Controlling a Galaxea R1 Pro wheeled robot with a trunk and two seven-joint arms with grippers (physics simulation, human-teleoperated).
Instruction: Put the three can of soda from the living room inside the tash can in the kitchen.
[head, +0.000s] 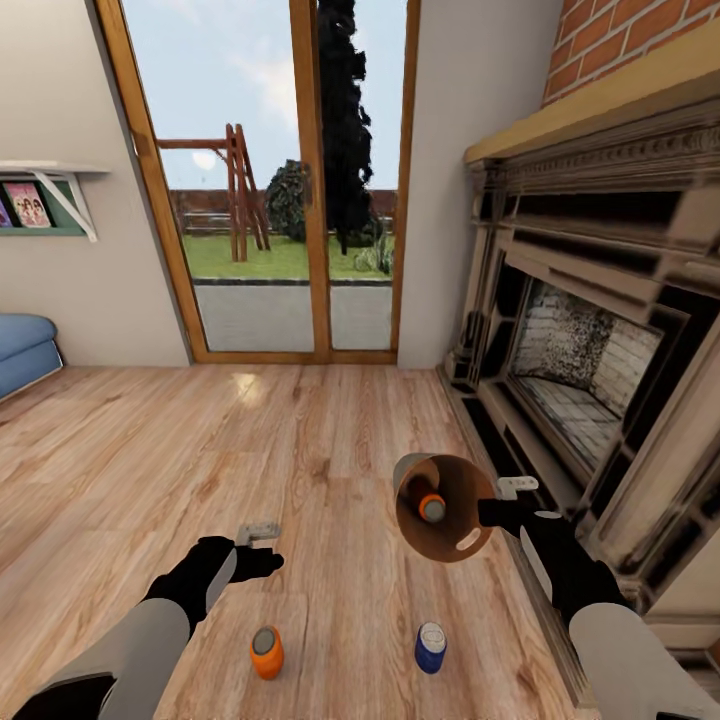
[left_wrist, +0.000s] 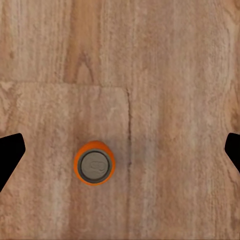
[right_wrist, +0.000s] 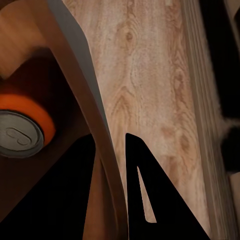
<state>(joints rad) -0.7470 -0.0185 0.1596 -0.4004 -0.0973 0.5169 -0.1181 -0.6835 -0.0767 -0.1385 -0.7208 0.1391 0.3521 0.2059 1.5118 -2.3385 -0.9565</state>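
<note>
Two cans stand upright on the wood floor (head: 330, 470), an orange can (head: 266, 652) under the wide-open left claw (head: 258, 532) and a blue can (head: 431, 647) nearby. Right claw (head: 512, 490) pinches the trash can (head: 445, 508) rim, bin tipped, second orange can (head: 432, 507) inside.

The floor (head: 330, 450) was light honey-brown wood with darker grain streaks and knots. An orange can (head: 266, 652) with a grey-silver top stood at lower centre of the head view, and a blue can (head: 430, 647) with a white-silver top to its right. The bin (head: 443, 507) showed a brown-orange inside and a grey outside, and a second orange can (head: 432, 508) with a silver top lay within. Both end effectors were black; the forearms were grey. At upper right ran red brick (head: 640, 30) above a tan mantel. The door frame (head: 310, 180) was orange-brown wood, the sofa (head: 22, 350) light blue, and the walls were beige.
</note>
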